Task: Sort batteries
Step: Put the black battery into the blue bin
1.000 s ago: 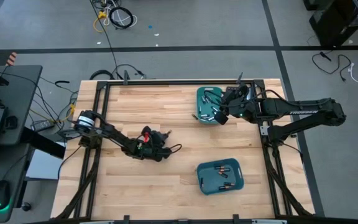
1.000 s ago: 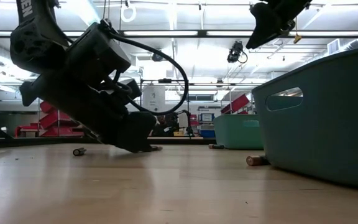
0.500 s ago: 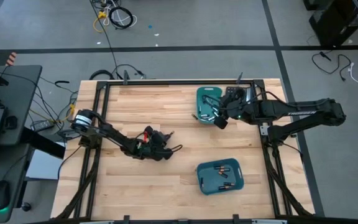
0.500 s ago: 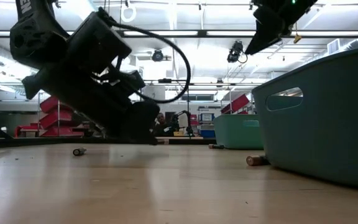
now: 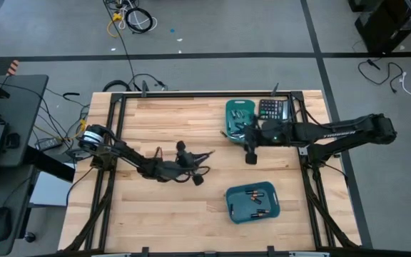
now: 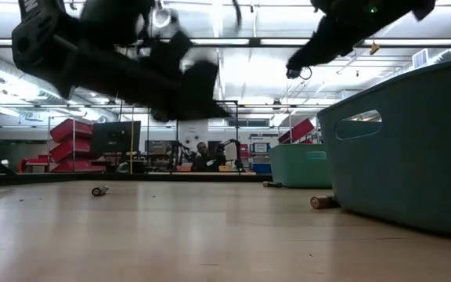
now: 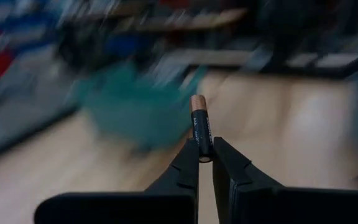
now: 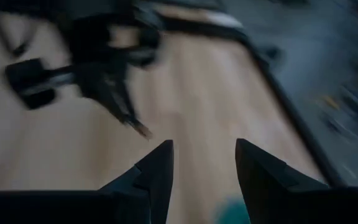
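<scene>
My left gripper [image 7: 206,155] is shut on a dark battery [image 7: 199,121] with a copper-coloured end, above the middle of the table [image 5: 191,128]. In the high view this gripper [image 5: 195,178] points toward the right. My right gripper [image 8: 204,155] stands open with nothing between its fingers, just off the near side of the far teal bin [image 5: 238,118], and shows in the high view [image 5: 249,155]. The near teal bin [image 5: 252,203] holds several batteries. A loose battery [image 6: 99,190] and another [image 6: 323,202] lie on the table. My left gripper pinches the battery's rear end [image 7: 201,149] between its two fingertips. The battery sticks straight forward out of the fingers, copper end ahead. The fingers are close to level, and the battery is lifted clear of the table.
A black calculator [image 5: 272,108] lies at the far right, beside the far bin. In the low view the near bin's wall [image 6: 413,149] fills the right side and the far bin [image 6: 300,164] stands behind. Bare wood lies to the table's left and near left.
My left gripper has risen off the table with the battery, tipped up from pointing down to nearly level, and swung toward the right. My right gripper has come off the far bin toward the table's middle, sinking and turning; the calculator now shows.
</scene>
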